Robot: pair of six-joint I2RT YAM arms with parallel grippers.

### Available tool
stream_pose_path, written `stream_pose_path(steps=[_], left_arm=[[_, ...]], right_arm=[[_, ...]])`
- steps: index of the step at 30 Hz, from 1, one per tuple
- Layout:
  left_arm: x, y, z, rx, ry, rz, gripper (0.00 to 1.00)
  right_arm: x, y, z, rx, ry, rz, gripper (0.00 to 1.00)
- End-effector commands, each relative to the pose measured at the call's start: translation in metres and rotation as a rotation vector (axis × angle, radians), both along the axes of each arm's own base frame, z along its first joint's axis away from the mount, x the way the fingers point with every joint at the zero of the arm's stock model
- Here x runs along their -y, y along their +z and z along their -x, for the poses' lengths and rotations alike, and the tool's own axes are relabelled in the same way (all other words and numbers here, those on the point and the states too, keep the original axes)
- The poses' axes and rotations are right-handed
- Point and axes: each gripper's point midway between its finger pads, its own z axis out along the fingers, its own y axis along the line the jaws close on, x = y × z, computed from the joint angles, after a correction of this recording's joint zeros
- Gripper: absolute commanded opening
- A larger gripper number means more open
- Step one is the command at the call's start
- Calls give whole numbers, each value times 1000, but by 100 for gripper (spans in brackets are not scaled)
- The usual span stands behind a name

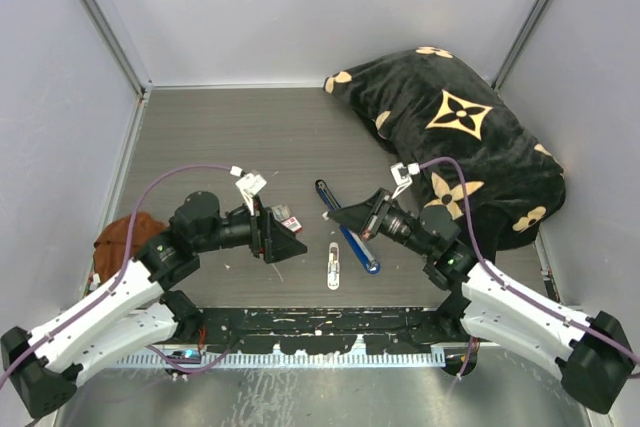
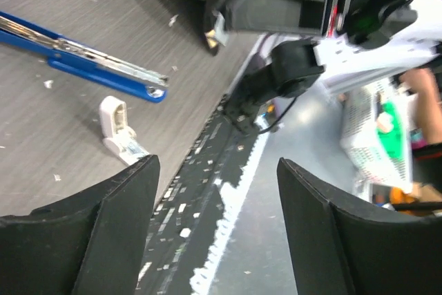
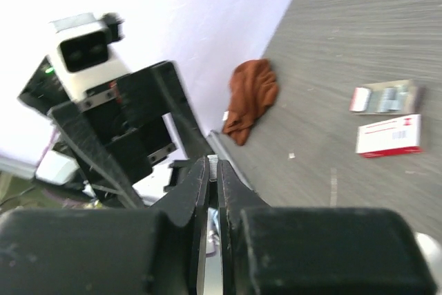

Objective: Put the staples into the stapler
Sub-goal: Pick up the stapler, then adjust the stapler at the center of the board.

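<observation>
The blue stapler (image 1: 346,229) lies flat and opened out on the table, its silver channel (image 2: 90,53) facing up. My right gripper (image 3: 213,168) is shut on a thin silvery strip of staples (image 3: 213,164), whose ribbed end shows between the fingertips. From above, the right gripper (image 1: 338,215) hovers at the stapler's left side, near its middle. My left gripper (image 2: 215,169) is open with nothing between its fingers. It (image 1: 290,245) sits left of the stapler, pointing right, toward the stapler.
A small white oblong piece (image 1: 333,265) lies near the stapler's front end. A red-and-white box (image 3: 389,135) and a grey tray (image 3: 387,97) sit by the left gripper. A brown cloth (image 1: 125,237) is at the left wall, a black patterned cushion (image 1: 470,137) at the back right.
</observation>
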Motion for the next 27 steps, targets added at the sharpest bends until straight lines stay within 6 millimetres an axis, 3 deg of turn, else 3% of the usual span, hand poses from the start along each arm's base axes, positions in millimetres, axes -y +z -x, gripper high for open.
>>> stream_pose_path(steps=[1,6,13,19,27], left_arm=[[7,-21,-8,146,-99,-149,68],[37,-51,-10,239,-204,-232,66],[72,-85,-20,248,-309,-252,62],[79,-118,-37,275,-300,-332,65],[93,-137,-49,275,-312,-353,66]], right_arm=[[16,-16,-10,3,19,57,9],[33,-35,-15,-32,-11,109,9],[49,-45,-3,-64,-53,92,9],[58,-48,7,-93,-75,37,10],[61,-50,12,-105,-72,32,9]])
